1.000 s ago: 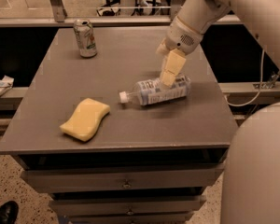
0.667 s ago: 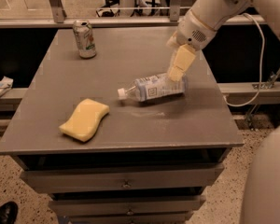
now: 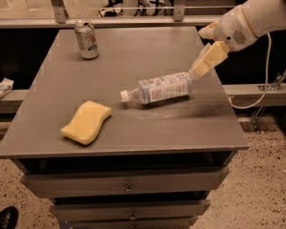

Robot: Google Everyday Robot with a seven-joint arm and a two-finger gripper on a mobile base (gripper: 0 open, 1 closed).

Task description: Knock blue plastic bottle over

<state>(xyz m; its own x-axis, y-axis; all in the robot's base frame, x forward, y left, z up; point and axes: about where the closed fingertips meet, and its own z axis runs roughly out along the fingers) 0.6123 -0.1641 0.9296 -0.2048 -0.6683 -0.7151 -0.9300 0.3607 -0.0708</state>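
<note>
- Camera view, progress: the blue plastic bottle (image 3: 163,88) lay flat on its side on the grey table (image 3: 148,132). The knocking-over therefore looked complete, and I judged that only drawing the arm clear was left.
- Camera view, gripper: the gripper (image 3: 195,73) hung over the right part of the table, angled down with its tip at the bottle's base end. It was not wrapped around the bottle. Whether it touched the base or sat just beside it could not be told, but it was spread open.
- Camera view, the bottle's look: it was clear bluish plastic with a pale printed label facing up. Its white cap pointed left and its base right, a little right of the table's middle.
- Camera view, the rest: a soda can (image 3: 86,39) stood upright near the far left corner, and a yellow sponge (image 3: 86,122) lay front left. Both were well apart from the bottle.
</note>
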